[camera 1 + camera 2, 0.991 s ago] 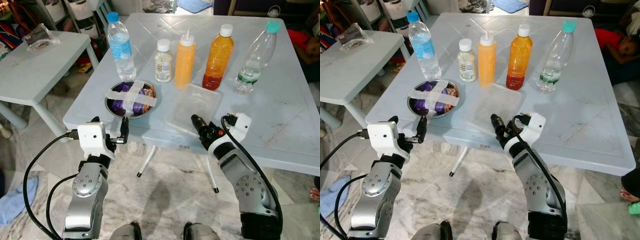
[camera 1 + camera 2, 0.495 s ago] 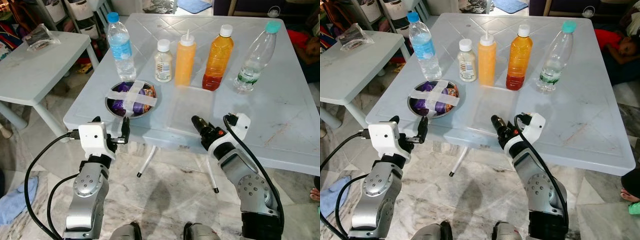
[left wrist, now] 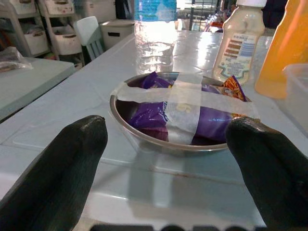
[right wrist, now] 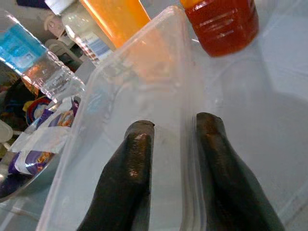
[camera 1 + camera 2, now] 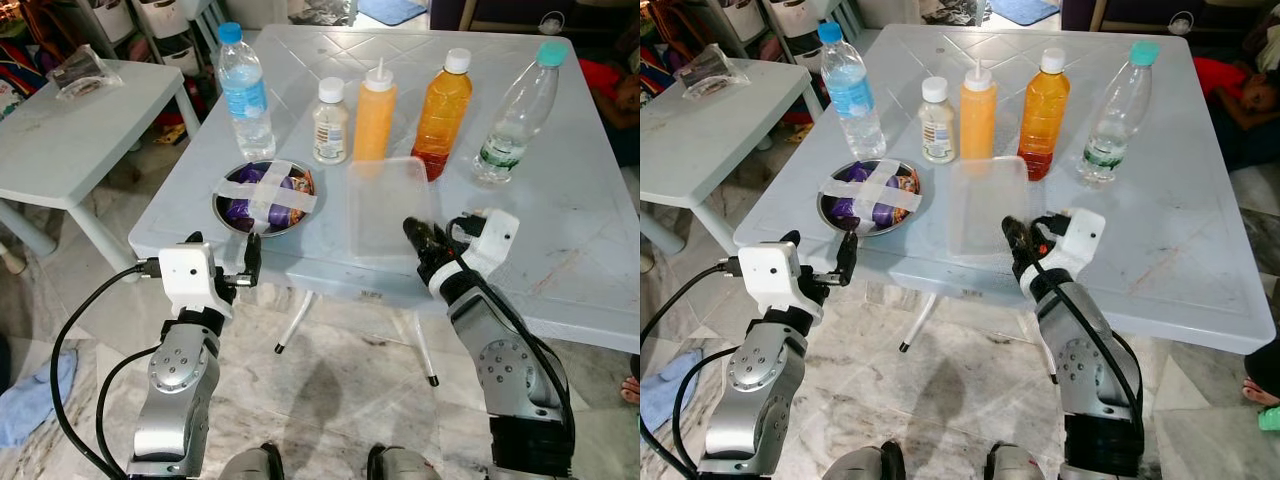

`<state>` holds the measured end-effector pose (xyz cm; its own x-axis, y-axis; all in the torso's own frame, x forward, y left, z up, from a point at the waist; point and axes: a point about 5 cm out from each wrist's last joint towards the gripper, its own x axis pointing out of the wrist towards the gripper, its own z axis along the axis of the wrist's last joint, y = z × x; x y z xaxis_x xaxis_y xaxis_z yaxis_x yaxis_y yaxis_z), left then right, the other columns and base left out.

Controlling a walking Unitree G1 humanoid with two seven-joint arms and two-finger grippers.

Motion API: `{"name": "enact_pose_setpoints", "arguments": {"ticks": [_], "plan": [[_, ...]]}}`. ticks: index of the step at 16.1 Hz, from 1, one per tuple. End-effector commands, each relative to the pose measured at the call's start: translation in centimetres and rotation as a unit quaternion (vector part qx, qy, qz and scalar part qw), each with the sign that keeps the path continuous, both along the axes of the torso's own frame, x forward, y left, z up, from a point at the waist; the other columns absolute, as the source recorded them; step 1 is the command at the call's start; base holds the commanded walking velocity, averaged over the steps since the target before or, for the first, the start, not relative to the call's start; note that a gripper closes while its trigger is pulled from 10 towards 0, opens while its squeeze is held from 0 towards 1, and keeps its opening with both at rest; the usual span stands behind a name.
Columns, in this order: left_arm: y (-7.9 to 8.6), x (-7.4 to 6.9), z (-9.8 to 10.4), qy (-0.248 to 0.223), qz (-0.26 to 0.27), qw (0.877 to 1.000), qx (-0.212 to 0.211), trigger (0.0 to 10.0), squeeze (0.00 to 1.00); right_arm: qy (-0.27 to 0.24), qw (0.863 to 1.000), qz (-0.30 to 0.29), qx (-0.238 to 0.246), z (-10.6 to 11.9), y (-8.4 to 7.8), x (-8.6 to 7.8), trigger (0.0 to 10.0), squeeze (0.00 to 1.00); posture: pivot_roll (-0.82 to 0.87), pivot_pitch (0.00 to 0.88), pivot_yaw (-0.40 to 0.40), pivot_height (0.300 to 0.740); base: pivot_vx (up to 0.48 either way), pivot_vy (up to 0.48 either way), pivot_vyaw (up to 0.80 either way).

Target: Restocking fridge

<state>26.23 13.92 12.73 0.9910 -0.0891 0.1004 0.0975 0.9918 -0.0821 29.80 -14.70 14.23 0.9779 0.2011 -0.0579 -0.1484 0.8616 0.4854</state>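
A clear plastic container point(image 5: 385, 200) stands tilted up off the pale blue table point(image 5: 560, 250), its right rim pinched between the fingers of my right gripper point(image 5: 416, 233). In the right wrist view the two black fingers point(image 4: 134, 163) straddle the container point(image 4: 144, 72) wall. My left gripper point(image 5: 222, 252) hangs open at the table's near edge, just short of a steel bowl point(image 5: 265, 195) of purple packets sealed with crossed tape point(image 3: 185, 103). Behind stand a blue-capped water bottle point(image 5: 245, 90), a small white bottle point(image 5: 330, 120), an orange squeeze bottle point(image 5: 373, 115), an orange juice bottle point(image 5: 443, 105) and a teal-capped bottle point(image 5: 515, 115).
A smaller pale table point(image 5: 70, 130) with a wrapped bag point(image 5: 75, 70) stands to the left, shelves behind it. A person point(image 5: 1240, 90) lies at the far right, and a foot point(image 5: 630, 390) shows by the table. A blue cloth point(image 5: 25, 400) lies on the floor.
The clear container, flat on the table before, is now tilted up. My right gripper has swung right and up with it. The left arm has not moved.
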Motion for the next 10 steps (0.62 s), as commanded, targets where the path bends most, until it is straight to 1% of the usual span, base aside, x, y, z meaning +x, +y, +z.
{"name": "enact_pose_setpoints", "arguments": {"ticks": [1,4,5,6,7,8,9,10], "plan": [[0.2,0.1,-0.1,0.004,0.006,1.000,0.004,10.0,0.00,0.004,1.000,-0.004,-0.010,-0.1,0.1,0.0,0.0,0.00,-0.07,0.146,0.073,0.740,0.000,0.000,0.00],[0.2,0.3,-0.1,0.003,0.008,1.000,0.007,10.0,0.00,0.003,1.000,-0.002,-0.004,-0.2,0.3,0.0,0.0,0.00,-0.07,0.146,0.073,0.740,0.000,0.000,0.00],[0.3,0.5,0.2,-0.001,0.010,1.000,0.011,10.0,0.00,0.006,1.000,0.000,-0.020,-0.1,0.3,0.1,9.4,0.00,-0.06,0.149,0.073,0.740,0.000,0.000,0.00],[0.4,0.7,0.4,-0.005,0.011,1.000,0.014,10.0,0.00,0.023,0.999,0.007,-0.033,-0.4,0.5,0.2,10.0,0.00,-0.06,0.153,0.073,0.740,0.000,0.000,0.00],[0.7,1.0,0.8,-0.006,0.018,1.000,0.016,10.0,0.00,0.030,0.998,0.015,-0.058,-0.6,0.7,0.4,10.0,0.00,-0.05,0.162,0.075,0.740,0.000,0.000,0.00],[0.8,1.1,0.8,0.003,0.023,1.000,0.000,10.0,0.00,0.021,0.998,0.010,-0.062,-0.4,0.6,0.4,10.0,0.00,-0.06,0.167,0.074,0.740,0.000,0.000,0.00],[1.0,1.1,0.6,0.007,0.033,0.999,0.002,10.0,0.00,0.018,0.997,0.003,-0.078,-0.3,0.4,0.2,10.0,0.00,-0.06,0.171,0.073,0.740,0.000,0.000,0.00],[1.2,0.9,0.1,0.020,0.047,0.999,0.003,10.0,0.00,0.031,0.996,-0.008,-0.087,-0.8,0.3,0.1,10.0,0.00,-0.06,0.168,0.074,0.740,0.000,0.000,0.00]]}}
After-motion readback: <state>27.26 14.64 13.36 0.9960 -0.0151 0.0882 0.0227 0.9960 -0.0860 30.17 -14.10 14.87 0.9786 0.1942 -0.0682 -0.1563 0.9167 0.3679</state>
